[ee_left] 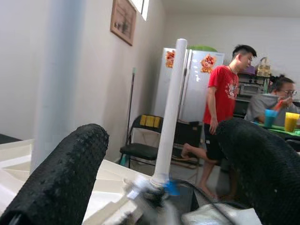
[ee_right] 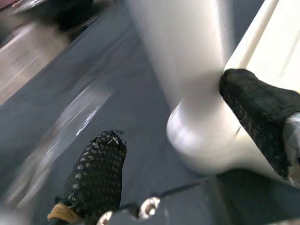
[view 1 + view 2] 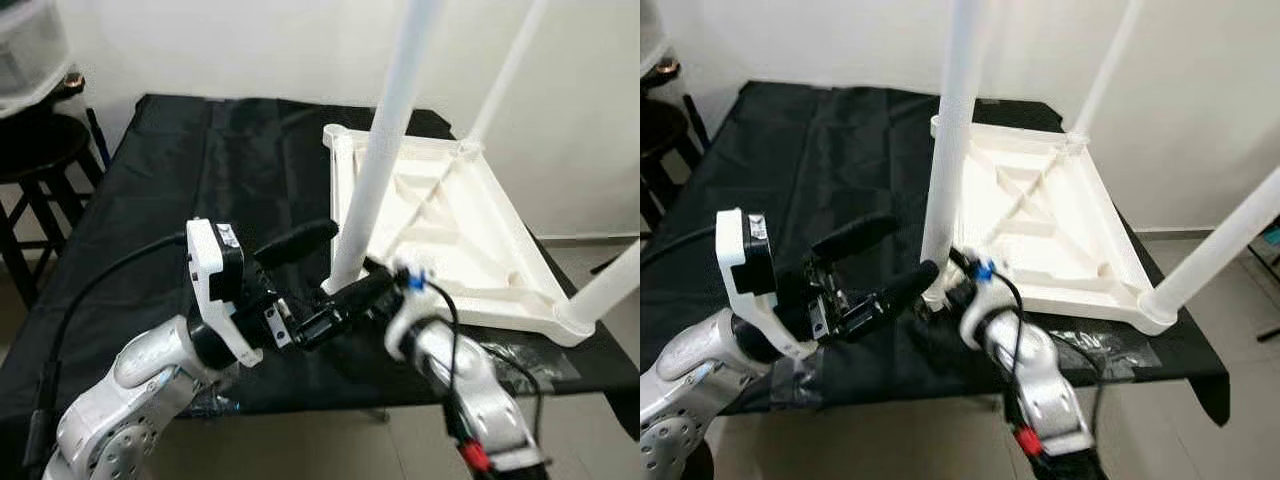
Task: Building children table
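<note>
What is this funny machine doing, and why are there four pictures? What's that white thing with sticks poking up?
It's a robot with two silver arms. Each arm ends in two long black fingers, like a pincer.

Two pictures come from cameras in the robot's head, looking down. The other two come from small cameras on its wrists, looking along the fingers.

The white thing is a children's table lying upside down on a black cloth, so its legs point up. The nearest leg stands at the corner closest to the robot.

The left gripper is open, close to that leg's bottom end. The right gripper is open too, with one finger touching the leg's base. Nothing is clamped.

People can be seen far behind, in the left wrist view.
</note>
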Motion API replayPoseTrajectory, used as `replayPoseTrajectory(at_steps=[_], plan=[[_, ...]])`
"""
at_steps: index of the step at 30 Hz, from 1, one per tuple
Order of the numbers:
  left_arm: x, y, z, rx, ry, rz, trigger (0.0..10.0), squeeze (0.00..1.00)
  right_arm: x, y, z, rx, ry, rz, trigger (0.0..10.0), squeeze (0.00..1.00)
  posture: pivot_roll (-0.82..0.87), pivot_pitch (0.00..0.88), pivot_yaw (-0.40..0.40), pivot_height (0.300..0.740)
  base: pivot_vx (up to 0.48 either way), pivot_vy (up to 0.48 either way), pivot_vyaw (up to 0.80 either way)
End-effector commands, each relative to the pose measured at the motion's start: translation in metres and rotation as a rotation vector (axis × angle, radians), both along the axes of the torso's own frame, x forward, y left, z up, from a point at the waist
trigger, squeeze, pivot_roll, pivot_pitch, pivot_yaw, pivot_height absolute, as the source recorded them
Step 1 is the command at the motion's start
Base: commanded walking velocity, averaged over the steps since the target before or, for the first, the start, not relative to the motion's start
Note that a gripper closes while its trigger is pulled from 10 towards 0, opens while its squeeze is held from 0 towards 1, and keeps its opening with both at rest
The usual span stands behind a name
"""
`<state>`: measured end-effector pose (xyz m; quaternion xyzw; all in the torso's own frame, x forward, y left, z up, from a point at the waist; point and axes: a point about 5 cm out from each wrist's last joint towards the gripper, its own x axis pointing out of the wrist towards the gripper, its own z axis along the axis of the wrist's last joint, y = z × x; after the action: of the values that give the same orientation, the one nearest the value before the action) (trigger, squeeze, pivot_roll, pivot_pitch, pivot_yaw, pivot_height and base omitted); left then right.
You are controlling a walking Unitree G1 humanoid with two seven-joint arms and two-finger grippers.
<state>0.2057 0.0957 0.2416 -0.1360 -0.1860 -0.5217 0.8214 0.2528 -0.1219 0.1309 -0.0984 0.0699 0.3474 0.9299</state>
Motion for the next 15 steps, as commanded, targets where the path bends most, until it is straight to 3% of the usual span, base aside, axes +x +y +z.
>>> replayPoseTrajectory(at_steps=[1,2,5,8,10,11,13,15], plan=[[0.001,0.001,-0.002,0.004,-0.001,0.0,10.0,0.0,-0.01,-0.002,0.006,0.016,0.031,0.052,10.0,1.0,-0.07,0.0,-0.086,0.74,0.0,0.0,0.0],[0.001,0.001,-0.002,0.004,-0.001,0.0,10.0,0.0,-0.01,-0.002,0.006,0.016,0.031,0.052,10.0,1.0,-0.07,0.0,-0.086,0.74,0.0,0.0,0.0],[0.002,0.001,-0.007,0.009,0.013,-0.01,10.0,0.0,-0.033,-0.016,0.005,-0.041,0.088,0.116,10.0,1.0,-0.11,0.0,-0.069,0.74,0.0,0.0,0.0],[0.002,0.0,-0.008,0.011,0.017,-0.014,10.0,0.0,-0.036,-0.022,0.004,-0.058,0.106,0.101,10.0,1.0,-0.11,0.0,-0.069,0.74,0.0,0.0,0.0],[0.003,0.001,-0.011,0.03,0.025,-0.018,10.0,0.0,-0.028,-0.048,0.002,-0.128,0.109,-0.075,10.0,1.0,-0.11,0.0,-0.061,0.74,0.0,0.0,0.0],[0.003,0.001,-0.011,0.03,0.025,-0.018,10.0,0.0,-0.028,-0.048,0.002,-0.128,0.109,-0.075,10.0,1.0,-0.11,0.0,-0.061,0.74,0.0,0.0,0.0],[0.003,0.001,-0.023,0.113,0.045,-0.015,10.0,0.0,-0.02,-0.078,-0.001,-0.168,0.138,-0.291,10.0,1.0,-0.12,0.0,-0.058,0.74,0.0,0.0,0.0],[0.002,0.0,-0.031,0.153,0.063,-0.016,10.0,0.0,-0.023,-0.087,-0.005,-0.19,0.169,-0.332,10.0,1.0,-0.12,0.0,-0.054,0.74,0.0,0.0,0.0]])
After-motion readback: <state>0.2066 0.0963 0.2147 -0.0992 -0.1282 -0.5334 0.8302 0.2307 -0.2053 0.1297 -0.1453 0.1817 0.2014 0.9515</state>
